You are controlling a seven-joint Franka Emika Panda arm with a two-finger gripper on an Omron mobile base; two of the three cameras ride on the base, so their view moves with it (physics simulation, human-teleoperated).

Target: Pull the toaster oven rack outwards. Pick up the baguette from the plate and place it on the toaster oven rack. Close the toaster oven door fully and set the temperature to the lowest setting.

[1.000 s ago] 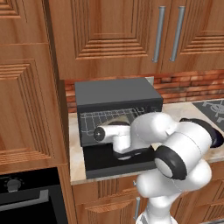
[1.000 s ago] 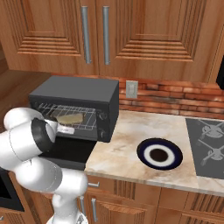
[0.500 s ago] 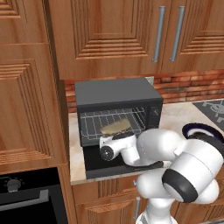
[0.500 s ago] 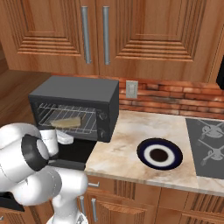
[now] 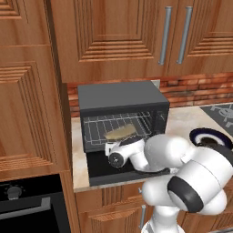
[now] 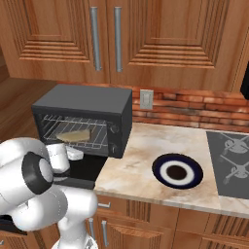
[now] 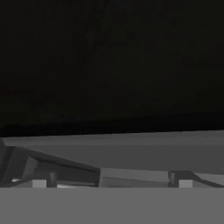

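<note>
Since a second ago I have watched the hand drop from the height of the cavity to just over the lowered door, and the baguette (image 5: 120,132), which was in view then too, still lies in plain sight on the rack (image 5: 101,128) inside the toaster oven (image 5: 122,99). The end effector (image 5: 110,151) sits below and in front of the loaf, apart from it, low over the toaster oven door (image 5: 102,169), which lies folded down flat toward me. I cannot make out the finger tips in either base view; by its spread the end effector stands open and carries nothing.

From the left base view I see the hand's round white wrist against the black door panel, with the loaf just above it. The right base view puts the white hand (image 6: 68,154) at the front lip of the cavity, the baguette (image 6: 74,135) behind it toward the left of the rack (image 6: 92,135), and the control strip on the oven's right. The hand view gives me a dark flat surface close up, with a lighter grey band beneath; I cannot tell more from it.

The plate (image 6: 189,165) rests on the marble desk (image 6: 141,168) to the oven's right, well apart from the arm, its dark centre ringed by white.
</note>
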